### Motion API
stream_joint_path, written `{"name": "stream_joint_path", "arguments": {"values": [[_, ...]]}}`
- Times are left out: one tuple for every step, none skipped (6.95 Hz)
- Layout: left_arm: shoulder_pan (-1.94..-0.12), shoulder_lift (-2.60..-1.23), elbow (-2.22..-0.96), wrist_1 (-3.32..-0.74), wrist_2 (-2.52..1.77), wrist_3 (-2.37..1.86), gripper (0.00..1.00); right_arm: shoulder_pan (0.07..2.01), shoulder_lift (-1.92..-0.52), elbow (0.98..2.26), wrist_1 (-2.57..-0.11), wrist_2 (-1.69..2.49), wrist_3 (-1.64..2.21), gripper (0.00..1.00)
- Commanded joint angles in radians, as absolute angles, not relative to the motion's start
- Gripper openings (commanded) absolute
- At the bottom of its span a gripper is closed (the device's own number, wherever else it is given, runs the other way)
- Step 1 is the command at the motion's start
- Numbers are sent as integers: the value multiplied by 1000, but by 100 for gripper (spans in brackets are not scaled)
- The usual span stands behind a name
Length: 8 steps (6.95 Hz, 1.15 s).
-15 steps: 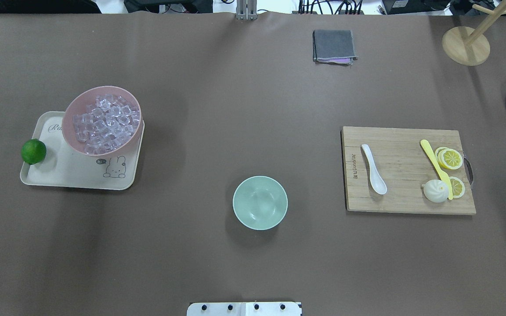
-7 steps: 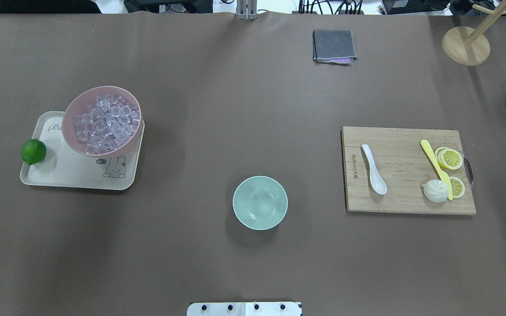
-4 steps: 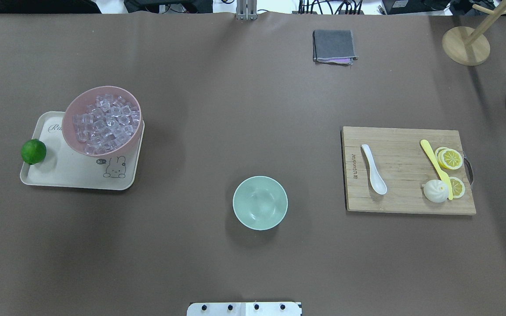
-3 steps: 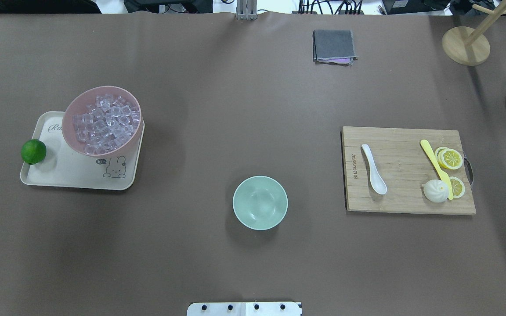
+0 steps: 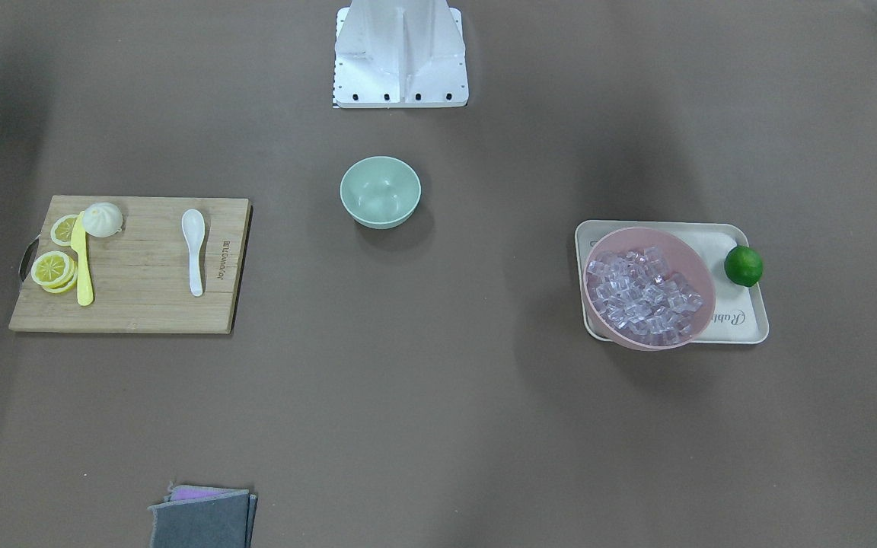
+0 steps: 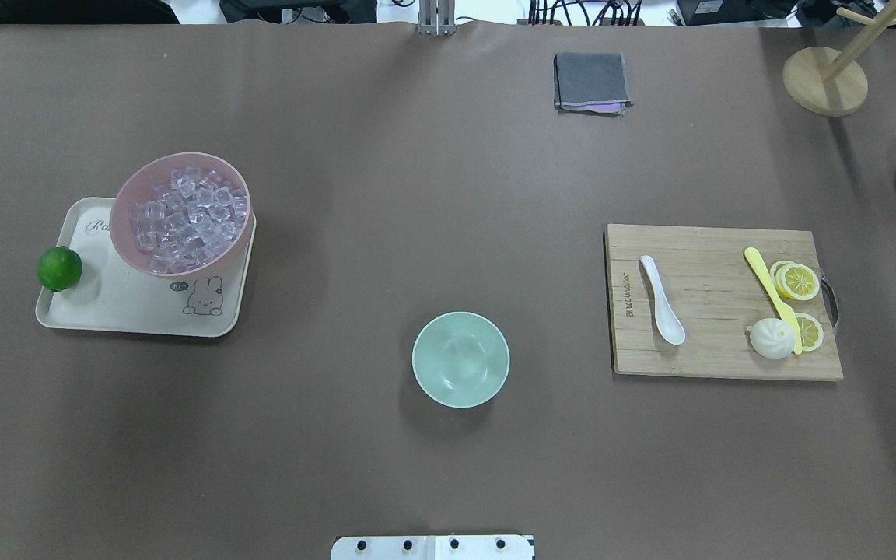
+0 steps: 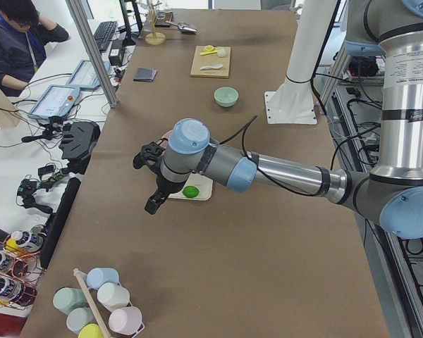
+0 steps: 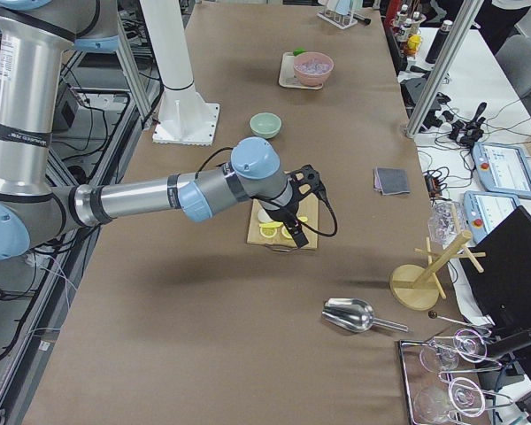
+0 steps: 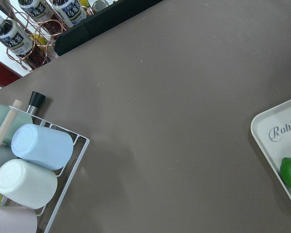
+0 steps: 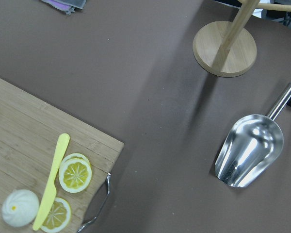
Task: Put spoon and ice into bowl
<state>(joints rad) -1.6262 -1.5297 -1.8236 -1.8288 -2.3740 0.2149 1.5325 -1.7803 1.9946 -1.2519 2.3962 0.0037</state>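
Neither claw's opening can be read: the left claw and right claw hold nothing, but they show only in side views, so whether they are open I cannot tell. Likely trouble: the glossy spoon slipping from a pinch, or the right claw closing on the yellow knife instead. The ice is heaped in a pink bowl, so a dip may scatter cubes. From overhead, the spoon lies on the cutting board at 3 o'clock of the mint bowl, the ice at 10 o'clock. Both claws hang apart from these. The right wrist camera faces the board's knife end, the spoon beyond toward 9 o'clock.
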Motion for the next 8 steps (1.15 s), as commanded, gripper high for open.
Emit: {"name": "stream_joint_path", "arguments": {"values": [[-1510,-1570,-1844,-1876,-2456,38,99,1401,-1728,2055,-1250,2376,292,100],[-1435,-1586,-1842,-1999,-2441,-177,99,1334,-1726,2086,-1240,2332,373,100],[-1320,-1600,-1845,-2073,-2398,-319,99,1251,-1726,2095,-1164,2272,578,100],[-1214,-1645,-1845,-2095,-2322,-390,99,1158,-1726,2095,-1091,2191,724,99],[-1125,-1679,-1847,-2098,-2247,-449,99,1059,-1708,2111,-1086,2102,842,98],[-1048,-1710,-1847,-2106,-2171,-506,98,957,-1698,2129,-1086,1998,942,98],[-988,-1732,-1839,-2105,-2095,-547,98,895,-1683,2132,-1091,1935,987,98],[-958,-1767,-1816,-2103,-2083,-610,98,852,-1675,2132,-1092,1892,1023,98]]}}
